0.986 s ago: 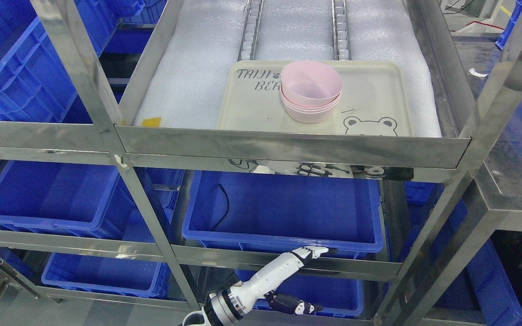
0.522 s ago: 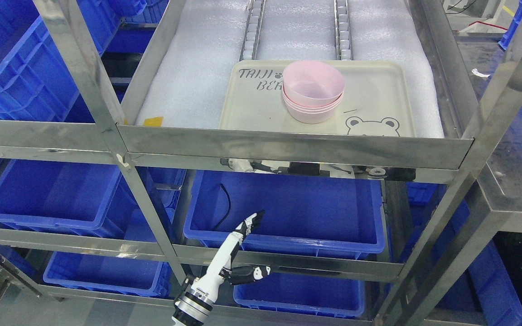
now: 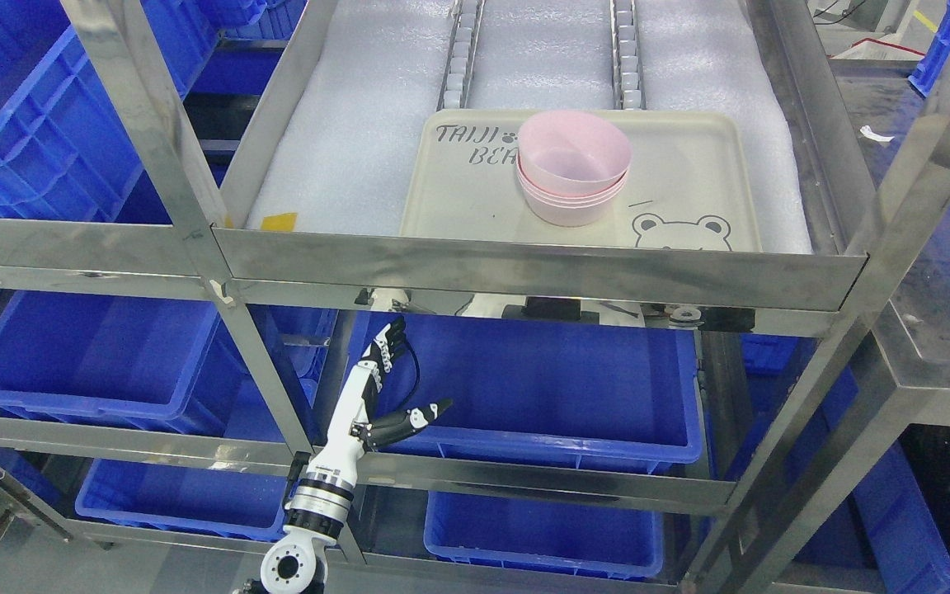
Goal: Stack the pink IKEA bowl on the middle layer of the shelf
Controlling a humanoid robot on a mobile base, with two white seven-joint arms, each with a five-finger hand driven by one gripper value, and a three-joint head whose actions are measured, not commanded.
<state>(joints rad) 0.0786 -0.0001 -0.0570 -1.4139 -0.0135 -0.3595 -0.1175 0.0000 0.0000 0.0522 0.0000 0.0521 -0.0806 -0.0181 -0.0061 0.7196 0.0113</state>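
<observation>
Pink bowls sit stacked mid-tray, edges clear, left hand below empty, fingers spread.

"TAIJI" and partly hidden "BE..." on the beige tray.

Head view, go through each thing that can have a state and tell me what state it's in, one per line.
Pink bowls: nested in one stack, upright, on the tray.
Tray: flat on the foam-lined shelf layer, holding only the bowl stack.
Left hand: fingers spread, holding nothing, raised in front of the blue bin.
Blue bin: on the layer below, a black cable at its left end, otherwise bare.
Right hand: not in view.
</observation>
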